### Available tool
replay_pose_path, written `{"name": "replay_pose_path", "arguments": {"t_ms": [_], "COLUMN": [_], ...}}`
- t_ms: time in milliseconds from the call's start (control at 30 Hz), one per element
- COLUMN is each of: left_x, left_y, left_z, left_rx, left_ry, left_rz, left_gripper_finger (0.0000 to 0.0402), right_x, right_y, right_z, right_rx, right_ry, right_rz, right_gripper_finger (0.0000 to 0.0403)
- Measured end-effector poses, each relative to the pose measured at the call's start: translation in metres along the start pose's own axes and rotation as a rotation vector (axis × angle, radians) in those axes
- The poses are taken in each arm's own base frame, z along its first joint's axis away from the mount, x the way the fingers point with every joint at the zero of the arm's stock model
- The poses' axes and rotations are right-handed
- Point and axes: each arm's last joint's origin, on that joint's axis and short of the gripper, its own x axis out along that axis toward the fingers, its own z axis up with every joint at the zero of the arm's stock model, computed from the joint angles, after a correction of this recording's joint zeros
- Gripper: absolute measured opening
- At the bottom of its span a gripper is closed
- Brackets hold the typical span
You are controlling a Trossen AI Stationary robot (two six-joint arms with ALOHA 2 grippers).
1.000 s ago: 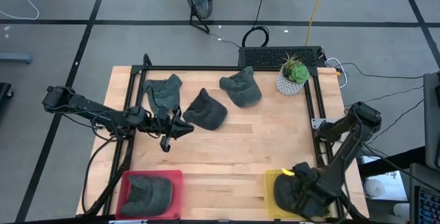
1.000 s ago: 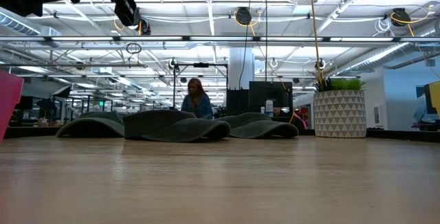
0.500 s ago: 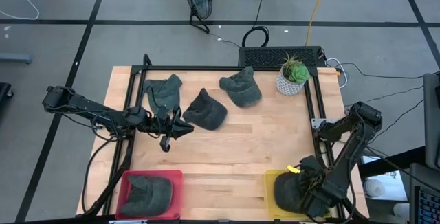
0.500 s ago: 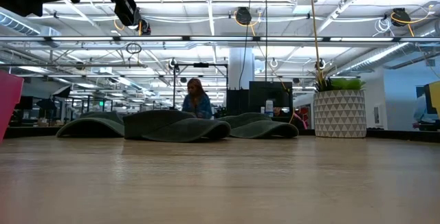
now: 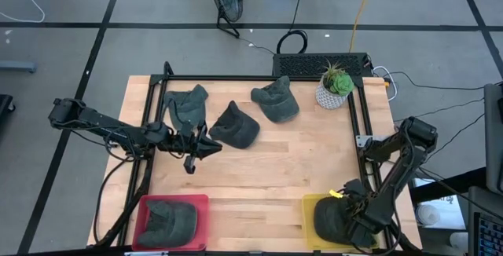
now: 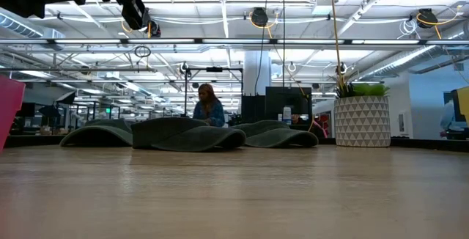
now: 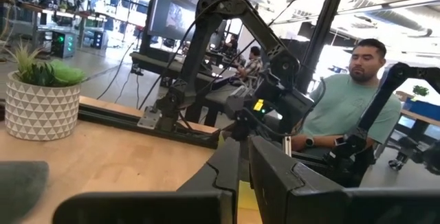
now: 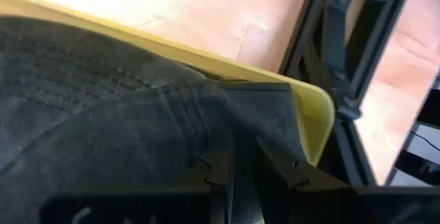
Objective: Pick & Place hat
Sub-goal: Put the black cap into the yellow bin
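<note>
Three dark grey hats [image 5: 187, 103] [image 5: 236, 126] [image 5: 275, 100] lie flat on the wooden table toward its far side. Another one rests in the red bin [image 5: 200, 202] at the near left. My right gripper [image 5: 346, 211] points steeply down over the yellow bin [image 5: 308, 202] at the near right, shut on a dark hat [image 5: 330, 221] that fills that bin. My left gripper [image 5: 201, 148] hangs shut and empty above the table, just near of the left and middle hats. My right gripper pinches a raised fold of the hat's cloth [image 8: 237, 138] between its two fingers, close to the yellow bin's wall [image 8: 317, 117]. The fingers come from above, pointing steeply down. The rest of the hat [image 8: 89, 93] lies spread in the bin.
A potted plant [image 5: 335, 85] in a white patterned pot stands at the far right corner. A black frame rail [image 5: 357, 122] runs around the table. Bare wood lies between the hats and the two bins. People sit beyond the table.
My right gripper has sunk toward the yellow bin with the hat and tipped more steeply downward, staying shut. The hat has settled lower into the bin.
</note>
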Motion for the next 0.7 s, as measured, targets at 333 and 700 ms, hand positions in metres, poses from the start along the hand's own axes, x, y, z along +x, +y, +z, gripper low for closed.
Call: {"name": "replay_pose_path", "arguments": {"t_ms": [333, 700], "left_x": [0.000, 0.000], "left_y": [0.001, 0.001], "left_z": [-0.001, -0.001], "left_rx": [0.011, 0.011], "left_ry": [0.006, 0.005], "left_rz": [0.031, 0.031], "left_gripper_finger": [0.0037, 0.0037], "right_x": [0.023, -0.032], "right_y": [0.000, -0.010], "right_z": [0.002, 0.002], "right_rx": [-0.014, -0.003], "right_ry": [-0.003, -0.089], "right_rz": [0.003, -0.021], "right_gripper_finger": [0.0040, 0.0040]}}
